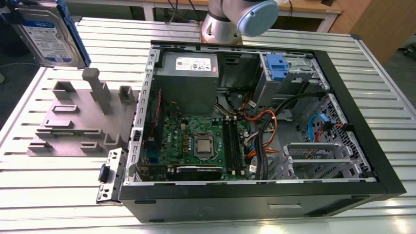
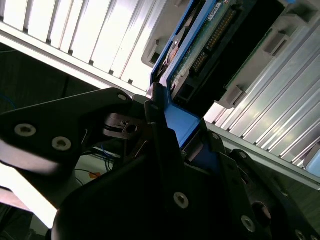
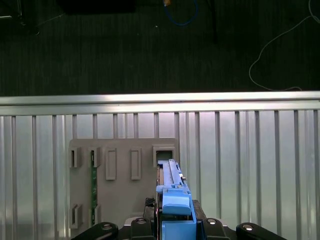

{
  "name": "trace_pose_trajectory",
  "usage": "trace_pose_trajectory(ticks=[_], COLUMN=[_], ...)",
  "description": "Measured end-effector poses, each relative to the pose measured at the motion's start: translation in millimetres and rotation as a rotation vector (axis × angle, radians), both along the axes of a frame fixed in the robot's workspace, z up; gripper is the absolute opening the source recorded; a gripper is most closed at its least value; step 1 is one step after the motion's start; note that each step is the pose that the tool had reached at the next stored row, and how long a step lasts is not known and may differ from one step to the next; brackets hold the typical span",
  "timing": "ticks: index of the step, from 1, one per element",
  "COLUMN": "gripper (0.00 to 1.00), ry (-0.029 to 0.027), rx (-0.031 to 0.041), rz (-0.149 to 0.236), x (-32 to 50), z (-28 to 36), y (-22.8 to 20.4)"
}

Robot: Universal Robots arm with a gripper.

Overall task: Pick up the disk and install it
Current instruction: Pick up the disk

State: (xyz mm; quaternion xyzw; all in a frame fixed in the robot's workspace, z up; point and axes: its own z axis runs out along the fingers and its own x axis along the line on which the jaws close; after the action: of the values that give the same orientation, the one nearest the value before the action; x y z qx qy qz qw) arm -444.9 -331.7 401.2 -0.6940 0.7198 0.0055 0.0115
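At the exterior view's left, the disk [image 1: 52,36] hangs upright in the air above the grey slotted holder [image 1: 71,122] on the ribbed table [image 1: 364,63]. In the second wrist view the gripper [image 2: 180,127] has its jaws clamped on the disk's blue bracket. Further right lies the open computer case [image 1: 260,195].

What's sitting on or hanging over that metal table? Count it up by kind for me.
Hard disks: 1, the disk, clamped in the gripper above the table
Open computer cases: 1
Grey holder racks: 1
Total: 3
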Motion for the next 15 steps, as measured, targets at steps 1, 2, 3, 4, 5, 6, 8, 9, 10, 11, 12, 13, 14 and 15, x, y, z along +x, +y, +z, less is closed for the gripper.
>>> trace_pose_trajectory(ticks=[1, 2, 3, 4, 5, 6, 8, 9, 10, 11, 12, 13, 14, 15], gripper=[0.36, 0.36, 0.36, 0.36, 0.36, 0.36, 0.36, 0.36, 0.36, 0.36, 0.36, 0.36, 0.36, 0.36], ry=[0.0, 0.0, 0.0, 0.0, 0.0001, 0.0001, 0.0, 0.0, 0.0, 0.0, 0.0, 0.0, 0.0, 0.0001], rx=[0.0, 0.0, 0.0, 0.0, 0.0, 0.0, 0.0, 0.0, 0.0, 0.0, 0.0, 0.0, 0.0, 0.0], rz=[0.0, 0.0, 0.0, 0.0, 0.0, 0.0, 0.0, 0.0, 0.0, 0.0, 0.0, 0.0, 0.0, 0.0], x=[0.0, 0.0, 0.0, 0.0, 0.0, 0.0, 0.0, 0.0, 0.0, 0.0, 0.0, 0.0, 0.0, 0.0], z=[0.2, 0.4, 0.6, 0.9, 1.2, 1.5, 2.0, 2.3, 2.6, 2.9, 3.1, 3.3, 3.6, 3.9], y=[0.0, 0.0, 0.0, 0.0, 0.0, 0.0, 0.0, 0.0, 0.0, 0.0, 0.0, 0.0, 0.0, 0.0])
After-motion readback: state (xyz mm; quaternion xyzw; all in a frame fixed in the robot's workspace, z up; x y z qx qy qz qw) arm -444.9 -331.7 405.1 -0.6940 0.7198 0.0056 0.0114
